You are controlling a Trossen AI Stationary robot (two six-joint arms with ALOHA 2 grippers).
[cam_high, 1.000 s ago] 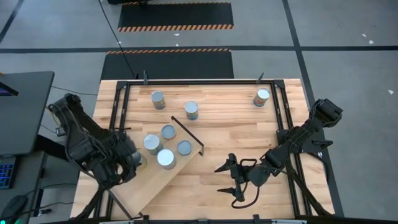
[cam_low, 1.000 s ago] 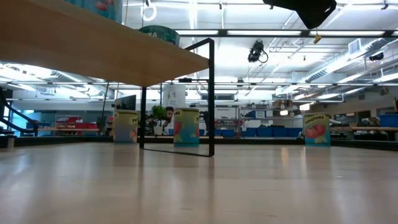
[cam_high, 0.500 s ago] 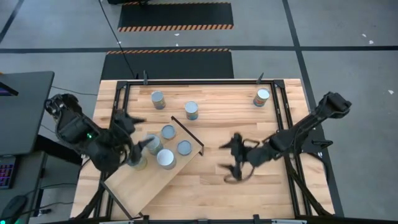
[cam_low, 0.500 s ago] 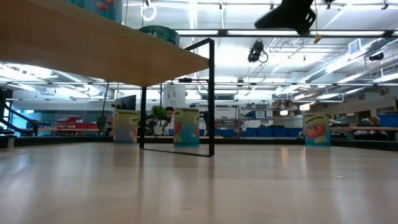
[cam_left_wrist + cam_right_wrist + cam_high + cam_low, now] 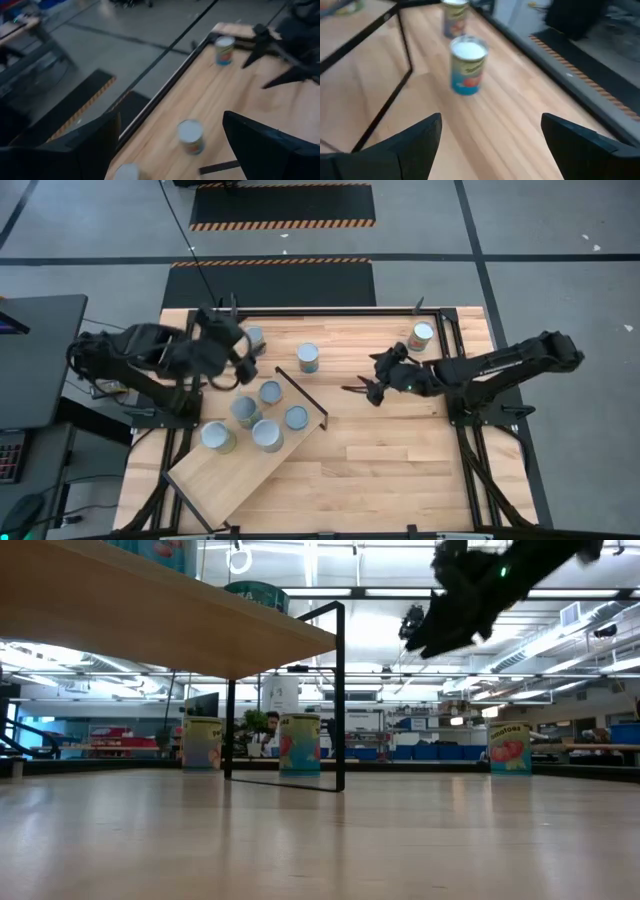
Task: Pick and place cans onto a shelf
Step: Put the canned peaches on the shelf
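The left gripper [image 5: 238, 360] has swung off the near end of the shelf [image 5: 245, 470] to the far side of the counter — baring a can [image 5: 216, 436] there. The right gripper [image 5: 372, 387] has moved from the near counter toward the far cans, fingers spread.

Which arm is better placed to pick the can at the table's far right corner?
Right. The right gripper, jaws open and empty, is nearer that can; the left gripper hovers across the table by the shelf.
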